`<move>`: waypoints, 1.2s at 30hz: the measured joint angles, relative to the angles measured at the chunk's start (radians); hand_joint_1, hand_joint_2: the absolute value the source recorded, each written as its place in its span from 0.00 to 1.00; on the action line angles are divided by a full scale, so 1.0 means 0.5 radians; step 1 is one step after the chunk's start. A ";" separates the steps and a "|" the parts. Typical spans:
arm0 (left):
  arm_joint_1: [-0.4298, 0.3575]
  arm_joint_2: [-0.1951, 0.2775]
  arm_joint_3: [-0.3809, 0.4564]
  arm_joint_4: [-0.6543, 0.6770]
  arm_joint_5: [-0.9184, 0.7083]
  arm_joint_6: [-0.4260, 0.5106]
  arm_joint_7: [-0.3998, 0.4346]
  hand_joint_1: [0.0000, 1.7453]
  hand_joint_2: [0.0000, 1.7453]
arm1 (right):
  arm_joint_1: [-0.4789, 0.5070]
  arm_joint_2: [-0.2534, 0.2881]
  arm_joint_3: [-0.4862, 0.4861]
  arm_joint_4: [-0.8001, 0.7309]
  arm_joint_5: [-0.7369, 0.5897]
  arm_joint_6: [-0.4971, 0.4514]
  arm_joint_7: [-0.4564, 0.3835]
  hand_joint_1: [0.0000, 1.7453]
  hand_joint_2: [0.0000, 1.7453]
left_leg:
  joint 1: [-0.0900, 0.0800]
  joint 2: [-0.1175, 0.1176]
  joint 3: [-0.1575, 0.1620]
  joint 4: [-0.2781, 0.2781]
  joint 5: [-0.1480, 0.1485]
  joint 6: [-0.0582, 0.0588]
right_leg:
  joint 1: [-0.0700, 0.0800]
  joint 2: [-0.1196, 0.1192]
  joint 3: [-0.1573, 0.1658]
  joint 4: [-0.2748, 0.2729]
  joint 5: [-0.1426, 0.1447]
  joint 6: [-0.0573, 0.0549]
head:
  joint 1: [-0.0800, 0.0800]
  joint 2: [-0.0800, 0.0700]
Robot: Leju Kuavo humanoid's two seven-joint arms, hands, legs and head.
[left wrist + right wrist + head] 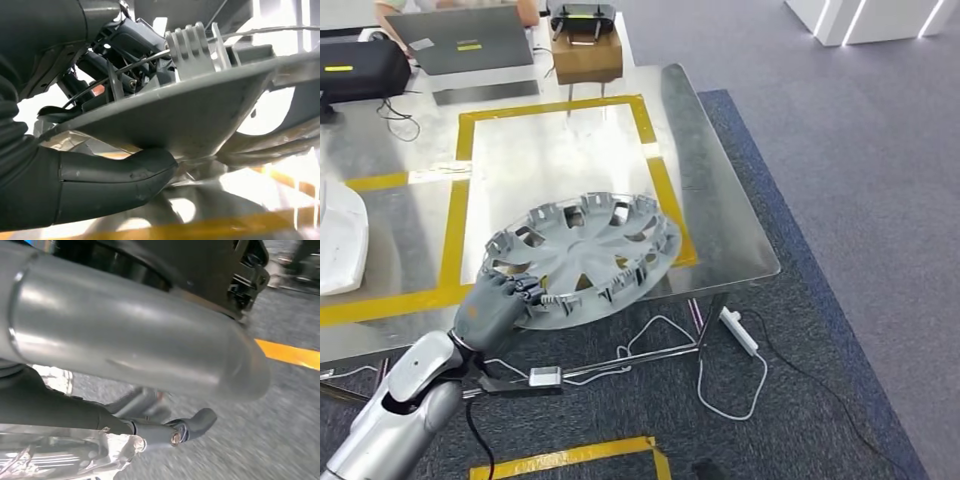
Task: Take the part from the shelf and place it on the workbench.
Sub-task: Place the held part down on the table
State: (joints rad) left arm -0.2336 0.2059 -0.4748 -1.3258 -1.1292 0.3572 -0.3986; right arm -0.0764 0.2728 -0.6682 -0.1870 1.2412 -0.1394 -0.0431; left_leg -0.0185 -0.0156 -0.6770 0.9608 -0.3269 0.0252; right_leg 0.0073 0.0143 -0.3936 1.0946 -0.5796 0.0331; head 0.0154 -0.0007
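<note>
Grey plastic is what we have in our left hand (495, 305): the part (584, 255), a wheel cover lying inside-up, gripped at its near rim with the thumb (113, 177) under the edge and the fingers over it. It sits low over the steel desk (712, 190), mostly inside the yellow tape frame (463, 130), but its near edge reaches past the tape at the desk's front edge, where we hold it. Whether its far side already touches the steel we cannot tell.

We judge the main risk to be letting go too early. With so much of the disc near the front edge, it could tip off toward the floor and the cables (712, 395) below. A one-sided grip on a wide, light disc could also let it pivot and scrape across the slick metal. Sliding it further in before loosening the fingers looks safer to us.

Our right hand (185, 430) hangs over the carpet, and whether its fingers are apart or curled we cannot tell.
</note>
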 joint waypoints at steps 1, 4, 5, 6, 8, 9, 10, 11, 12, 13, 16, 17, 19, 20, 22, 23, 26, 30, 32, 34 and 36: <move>0.002 0.001 0.002 0.005 0.000 0.000 0.001 1.00 1.00 | -0.001 0.000 0.002 0.000 0.000 -0.001 0.001 0.00 0.00 | -0.001 0.001 0.037 0.001 -0.034 0.008 | 0.002 -0.009 -0.096 0.135 -0.035 0.002 | 0.001 0.000; 0.009 0.001 0.004 0.019 0.001 -0.001 0.002 1.00 1.00 | 0.015 -0.002 0.008 0.000 0.000 -0.001 0.007 0.00 0.00 | -0.007 -0.007 0.162 -0.001 -0.138 0.025 | 0.012 -0.013 -0.347 0.289 -0.329 -0.006 | 0.007 0.000; 0.011 0.001 0.004 0.023 0.001 -0.002 0.002 1.00 1.00 | 0.020 -0.003 0.008 0.000 0.000 0.000 0.008 0.00 0.00 | -0.010 -0.013 0.210 -0.002 -0.174 0.028 | 0.017 -0.013 -0.404 0.250 -0.391 -0.015 | 0.011 0.000; 0.011 0.001 0.005 0.027 0.002 -0.002 0.002 1.00 1.00 | 0.024 -0.003 0.009 0.000 -0.002 0.000 0.008 0.00 0.00 | -0.015 -0.017 0.258 -0.002 -0.208 0.031 | 0.024 -0.012 -0.449 0.179 -0.376 -0.028 | 0.016 0.000; 0.015 -0.001 0.005 0.037 0.003 -0.003 0.002 1.00 1.00 | 0.032 -0.006 0.010 0.001 -0.004 0.000 0.009 0.00 0.00 | -0.024 -0.024 0.330 0.000 -0.269 0.032 | 0.046 -0.001 -0.517 -0.022 -0.032 -0.069 | 0.015 0.000; 0.017 -0.004 0.005 0.043 0.004 -0.002 0.003 1.00 1.00 | 0.036 -0.009 0.010 0.002 -0.006 0.000 0.009 0.00 0.00 | -0.027 -0.029 0.354 0.003 -0.298 0.028 | 0.056 0.011 -0.527 -0.103 0.169 -0.088 | 0.011 0.000; 0.019 -0.007 0.006 0.046 0.008 0.001 0.002 1.00 1.00 | 0.040 -0.011 0.010 0.002 -0.007 0.000 0.010 0.00 0.00 | -0.026 -0.037 0.373 0.005 -0.320 0.022 | 0.065 0.021 -0.526 -0.157 0.328 -0.101 | 0.006 0.000; 0.018 -0.011 0.009 0.048 0.017 0.006 0.001 1.00 1.00 | 0.039 -0.014 0.010 0.002 -0.008 -0.001 0.011 0.00 0.00 | -0.027 -0.044 0.391 0.014 -0.332 0.013 | 0.071 0.028 -0.513 -0.180 0.392 -0.106 | 0.002 0.000; 0.017 -0.013 0.017 0.046 0.032 0.012 -0.002 1.00 1.00 | 0.033 -0.014 0.010 0.002 -0.009 -0.001 0.012 0.00 0.00 | -0.028 -0.049 0.400 0.019 -0.339 0.006 | 0.066 0.029 -0.488 -0.189 0.399 -0.110 | 0.003 0.000; 0.016 -0.015 0.028 0.043 0.048 0.016 -0.005 1.00 1.00 | 0.026 -0.012 0.010 0.002 -0.010 -0.002 0.012 0.00 0.00 | -0.030 -0.046 0.403 0.037 -0.341 -0.001 | 0.059 0.026 -0.471 -0.200 0.396 -0.112 | 0.005 0.000; 0.009 -0.016 0.054 0.039 0.089 0.019 -0.009 1.00 1.00 | 0.002 -0.008 0.015 0.000 -0.015 -0.002 0.010 0.00 0.00 | -0.020 -0.017 0.295 0.239 -0.427 -0.053 | 0.027 0.023 -0.429 -0.217 0.374 -0.119 | -0.010 0.000; 0.011 -0.017 0.057 0.039 0.107 0.019 -0.011 1.00 1.00 | -0.002 -0.008 0.017 0.000 -0.019 -0.003 0.010 0.00 0.00 | -0.004 -0.008 0.219 0.355 -0.483 -0.074 | 0.020 0.022 -0.422 -0.217 0.365 -0.119 | -0.017 0.000; 0.026 -0.024 0.076 0.038 0.164 0.014 -0.015 1.00 1.00 | -0.002 -0.009 0.020 0.000 -0.028 -0.003 0.010 0.00 0.00 | 0.031 0.003 0.090 0.518 -0.541 -0.109 | 0.005 0.020 -0.412 -0.214 0.353 -0.111 | -0.021 0.000; 0.033 -0.030 0.093 0.035 0.197 0.007 -0.015 1.00 1.00 | -0.001 -0.010 0.021 0.000 -0.032 -0.004 0.011 0.00 0.00 | 0.046 0.006 0.068 0.510 -0.511 -0.124 | -0.004 0.020 -0.406 -0.212 0.348 -0.104 | -0.021 0.000; 0.040 -0.043 0.129 0.025 0.241 -0.015 -0.010 1.00 1.00 | 0.002 -0.010 0.023 0.000 -0.035 -0.004 0.012 0.00 0.00 | 0.073 0.010 0.126 0.304 -0.347 -0.154 | -0.024 0.022 -0.395 -0.207 0.331 -0.077 | -0.021 0.000; 0.039 -0.047 0.141 0.021 0.246 -0.030 -0.006 1.00 1.00 | 0.002 -0.010 0.024 0.000 -0.034 -0.003 0.013 0.00 0.00 | 0.080 0.011 0.171 0.175 -0.282 -0.168 | -0.031 0.023 -0.392 -0.200 0.321 -0.060 | -0.024 0.000; 0.044 -0.055 0.163 0.018 0.235 -0.074 0.019 1.00 1.00 | 0.006 -0.012 0.026 -0.001 -0.033 -0.003 0.015 0.00 0.00 | 0.080 0.007 0.225 0.011 -0.233 -0.137 | -0.033 0.023 -0.397 -0.192 0.306 -0.012 | -0.032 0.000; 0.053 -0.061 0.187 0.020 0.202 -0.119 0.076 1.00 1.00 | 0.022 -0.014 0.026 0.000 -0.034 -0.002 0.025 0.00 0.00 | 0.073 -0.001 0.226 0.010 -0.204 -0.113 | -0.033 0.021 -0.390 -0.204 0.314 -0.074 | -0.028 0.000; 0.053 -0.065 0.192 0.022 0.197 -0.139 0.099 1.00 1.00 | 0.026 -0.014 0.026 0.000 -0.034 -0.001 0.032 0.00 0.00 | 0.066 -0.004 0.226 0.011 -0.206 -0.101 | -0.034 0.021 -0.383 -0.212 0.319 -0.089 | -0.027 0.000; 0.053 -0.066 0.195 0.025 0.194 -0.152 0.109 1.00 1.00 | 0.030 -0.014 0.026 0.000 -0.035 -0.001 0.035 0.00 0.00 | 0.062 -0.005 0.226 0.012 -0.209 -0.089 | -0.037 0.020 -0.378 -0.222 0.321 -0.080 | -0.027 0.000; 0.053 -0.066 0.195 0.028 0.193 -0.158 0.113 1.00 1.00 | 0.035 -0.014 0.026 0.000 -0.036 0.001 0.037 0.00 0.00 | 0.058 -0.005 0.226 0.012 -0.212 -0.082 | -0.042 0.019 -0.372 -0.233 0.323 -0.039 | -0.027 0.000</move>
State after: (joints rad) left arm -0.2070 0.1727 -0.3772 -1.3120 -1.0327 0.2783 -0.3423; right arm -0.0587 0.2659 -0.6554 -0.1869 1.2233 -0.1389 -0.0246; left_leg 0.0105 -0.0182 -0.5640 0.9669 -0.4328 -0.0155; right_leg -0.0138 0.0236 -0.5799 0.9781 -0.4180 0.0137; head 0.0017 -0.0008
